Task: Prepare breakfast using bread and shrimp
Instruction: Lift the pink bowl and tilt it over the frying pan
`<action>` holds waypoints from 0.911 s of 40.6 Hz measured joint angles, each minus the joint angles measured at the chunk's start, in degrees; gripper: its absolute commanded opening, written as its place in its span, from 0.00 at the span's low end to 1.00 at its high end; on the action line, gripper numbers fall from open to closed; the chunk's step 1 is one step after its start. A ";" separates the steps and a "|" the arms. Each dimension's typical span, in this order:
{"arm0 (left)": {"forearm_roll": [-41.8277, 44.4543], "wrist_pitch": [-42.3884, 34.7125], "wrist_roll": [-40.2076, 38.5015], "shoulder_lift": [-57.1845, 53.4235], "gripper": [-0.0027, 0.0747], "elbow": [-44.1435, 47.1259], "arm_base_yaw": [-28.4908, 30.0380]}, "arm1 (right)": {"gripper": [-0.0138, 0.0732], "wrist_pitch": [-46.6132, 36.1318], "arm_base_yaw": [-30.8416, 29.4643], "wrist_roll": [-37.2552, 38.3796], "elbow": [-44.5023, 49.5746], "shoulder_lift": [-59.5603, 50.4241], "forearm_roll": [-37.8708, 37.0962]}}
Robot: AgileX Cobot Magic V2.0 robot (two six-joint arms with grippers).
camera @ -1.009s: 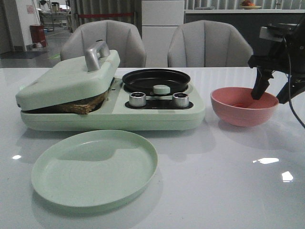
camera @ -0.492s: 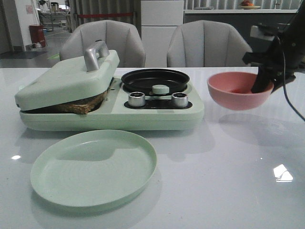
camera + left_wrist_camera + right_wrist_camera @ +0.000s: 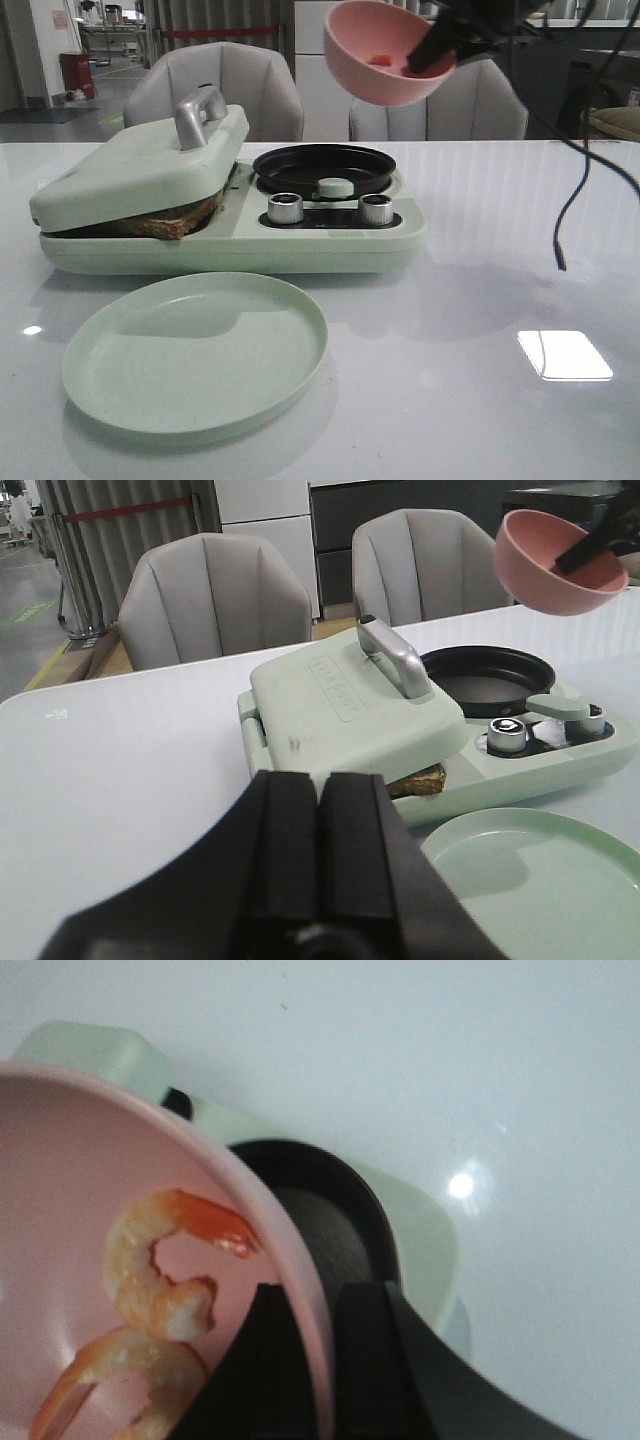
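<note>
My right gripper (image 3: 428,52) (image 3: 315,1298) is shut on the rim of a pink bowl (image 3: 385,55) (image 3: 552,568) (image 3: 60,1260). It holds the bowl tilted in the air, high above the black round pan (image 3: 325,166) (image 3: 487,674) (image 3: 330,1222) of the pale green breakfast maker (image 3: 330,240). Two curled orange-pink shrimp (image 3: 160,1275) (image 3: 379,60) lie inside the bowl. Bread (image 3: 166,222) (image 3: 418,780) with a brown crust shows under the maker's lowered lid (image 3: 140,170). My left gripper (image 3: 320,780) is shut and empty, in front of the maker; the front view does not show it.
A pale green plate (image 3: 195,350) (image 3: 540,880) lies on the white table (image 3: 480,380) in front of the maker. Two steel knobs (image 3: 286,208) sit on the maker. A black cable (image 3: 560,235) hangs at the right. Two grey chairs (image 3: 225,85) stand behind the table.
My right gripper has lifted the pink bowl off the table at the right and carried it up and to the left, tilting it over the black pan. The left arm has not moved.
</note>
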 measured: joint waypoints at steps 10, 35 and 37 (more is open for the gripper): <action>0.00 0.00 0.00 0.00 0.08 0.00 0.00 | 0.13 -20.32 7.53 -10.06 3.97 0.00 5.05; 0.00 0.00 -0.03 0.00 0.08 0.00 0.00 | 0.14 -51.87 14.69 -11.80 18.37 0.33 0.34; 0.00 0.00 -0.03 0.00 0.08 0.00 0.00 | 0.14 -51.87 14.69 -10.02 18.37 0.10 -1.46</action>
